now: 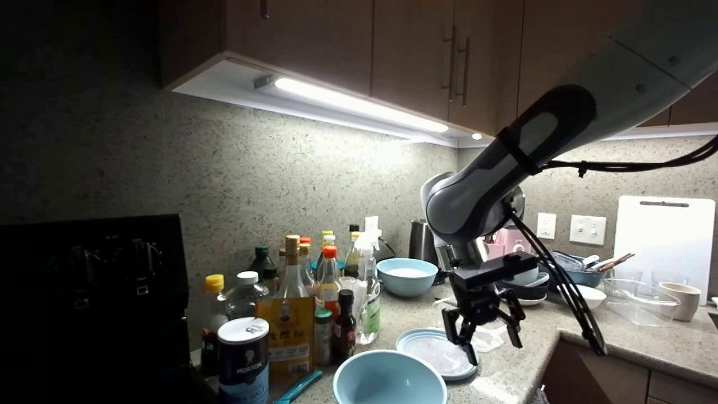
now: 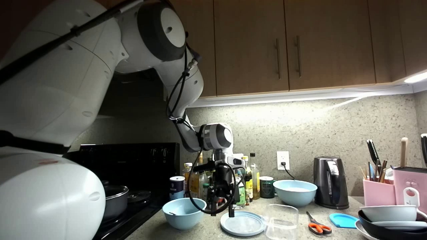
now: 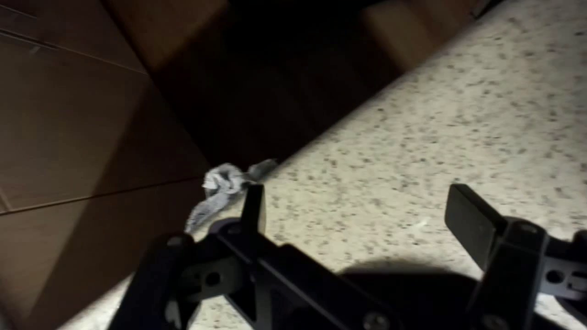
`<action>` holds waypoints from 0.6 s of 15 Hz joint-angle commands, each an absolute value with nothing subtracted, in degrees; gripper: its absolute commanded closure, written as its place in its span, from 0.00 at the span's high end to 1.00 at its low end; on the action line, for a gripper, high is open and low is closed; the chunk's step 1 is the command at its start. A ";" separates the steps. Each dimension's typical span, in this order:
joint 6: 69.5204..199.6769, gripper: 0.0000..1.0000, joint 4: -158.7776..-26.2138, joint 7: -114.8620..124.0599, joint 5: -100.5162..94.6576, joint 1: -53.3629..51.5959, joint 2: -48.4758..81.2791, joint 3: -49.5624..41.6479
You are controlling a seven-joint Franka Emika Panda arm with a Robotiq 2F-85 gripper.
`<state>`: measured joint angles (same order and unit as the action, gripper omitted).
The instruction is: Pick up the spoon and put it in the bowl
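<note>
The pale blue bowl (image 1: 390,377) stands on the counter close to the salt canister, its base cut off by the frame's lower border; the same bowl (image 2: 184,215) shows whole in an exterior view. A small dark streak lies inside it, too small to identify. I cannot make out the spoon; it is hidden or out of view. My gripper (image 1: 492,345) hangs above the counter beside the bowl, fingers pointing down and apart from it. In the wrist view the gripper (image 3: 360,211) is wide open, only speckled countertop visible between its pads.
A flat light-blue plate or lid (image 2: 243,224), a see-through container (image 2: 282,221) and orange-handled scissors (image 2: 318,226) lie around. Another blue bowl (image 1: 407,280) sits near the wall. Bottles (image 1: 291,280) crowd the backsplash. Grey cloth (image 3: 224,183) hangs at the counter edge.
</note>
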<state>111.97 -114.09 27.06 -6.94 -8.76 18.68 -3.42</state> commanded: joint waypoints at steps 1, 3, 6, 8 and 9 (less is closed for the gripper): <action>111.00 1.00 -113.88 27.50 -8.84 -7.65 18.68 -3.27; 110.51 1.00 -113.64 27.51 -9.97 -7.08 18.68 -4.02; 110.36 1.00 -113.43 27.51 -10.02 -7.06 18.68 -3.97; 108.96 1.00 -111.16 25.21 -18.79 -7.93 21.16 -5.00; 108.20 1.00 -110.01 23.89 -21.62 -7.46 22.25 -5.41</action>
<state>110.47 -112.94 27.10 -14.67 -8.00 19.43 -4.88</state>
